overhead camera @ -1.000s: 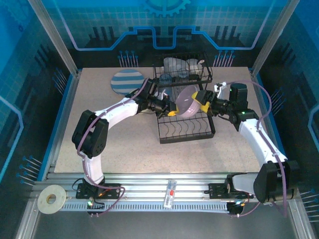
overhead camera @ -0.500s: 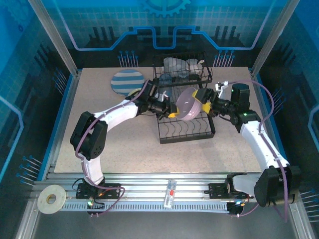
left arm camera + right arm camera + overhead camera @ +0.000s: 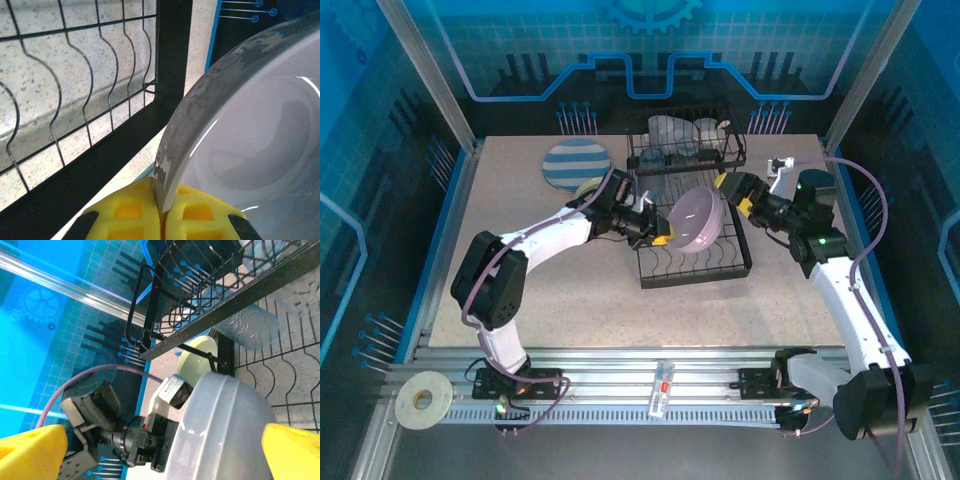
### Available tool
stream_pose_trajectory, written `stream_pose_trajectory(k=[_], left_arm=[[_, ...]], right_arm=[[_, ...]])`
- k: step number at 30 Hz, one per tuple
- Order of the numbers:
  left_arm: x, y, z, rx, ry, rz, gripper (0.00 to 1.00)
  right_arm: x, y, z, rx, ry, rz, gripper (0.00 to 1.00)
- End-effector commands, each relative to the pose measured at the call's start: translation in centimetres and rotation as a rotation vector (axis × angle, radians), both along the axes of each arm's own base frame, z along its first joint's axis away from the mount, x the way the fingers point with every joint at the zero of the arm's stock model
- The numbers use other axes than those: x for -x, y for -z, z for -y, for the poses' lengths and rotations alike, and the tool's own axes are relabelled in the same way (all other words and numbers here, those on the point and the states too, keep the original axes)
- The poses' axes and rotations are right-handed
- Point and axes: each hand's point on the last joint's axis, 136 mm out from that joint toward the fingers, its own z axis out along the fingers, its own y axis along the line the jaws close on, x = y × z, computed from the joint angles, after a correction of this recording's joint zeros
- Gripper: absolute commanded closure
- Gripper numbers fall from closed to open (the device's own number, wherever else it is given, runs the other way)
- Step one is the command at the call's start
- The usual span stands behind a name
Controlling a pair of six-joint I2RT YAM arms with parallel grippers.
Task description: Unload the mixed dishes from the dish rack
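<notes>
The lavender bowl point(image 3: 696, 220) hangs tilted on edge over the lower tier of the black wire dish rack point(image 3: 692, 270). My left gripper point(image 3: 664, 236) is shut on its left rim. In the left wrist view the yellow pads point(image 3: 135, 212) pinch the bowl's rim point(image 3: 172, 165) between them. My right gripper point(image 3: 733, 193) stands open just right of the bowl, clear of it. In the right wrist view its fingers point(image 3: 35, 452) spread wide on either side of the bowl point(image 3: 225, 430). A pale green bowl point(image 3: 197, 356) sits beyond the rack's left side.
A blue-and-white striped plate point(image 3: 572, 165) lies on the table at the back left. The rack's upper basket point(image 3: 685, 140) holds clear cups and white dishes. A clear cup point(image 3: 250, 326) lies under that basket. The rack's curved plate slots point(image 3: 75, 105) are below the bowl.
My right gripper has opened, let go of the lavender bowl and drawn back to the right. The left gripper keeps the bowl, which has sunk slightly toward the front.
</notes>
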Motion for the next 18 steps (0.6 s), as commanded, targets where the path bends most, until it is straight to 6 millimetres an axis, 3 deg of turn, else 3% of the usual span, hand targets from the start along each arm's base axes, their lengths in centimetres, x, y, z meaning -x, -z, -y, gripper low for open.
stream_pose_trajectory(k=[1, 10, 13, 18], left_arm=[[1.3, -7.3, 0.3, 0.119, 0.050, 0.153, 1.00], [3.1, -12.7, -2.9, 0.007, 0.024, 0.348, 1.00], [3.3, -14.5, -5.0, -0.054, -0.026, 0.421, 1.00], [2.8, -17.1, -10.1, -0.138, -0.182, 0.499, 1.00]], right_arm=[[-0.5, -0.6, 1.7, 0.044, 0.094, 0.048, 0.00], [-1.4, -1.0, 3.1, 0.062, 0.179, 0.061, 0.00], [-2.0, -1.5, 3.0, 0.079, 0.185, 0.080, 0.00], [-3.0, -2.1, 2.5, 0.116, 0.192, 0.115, 0.00]])
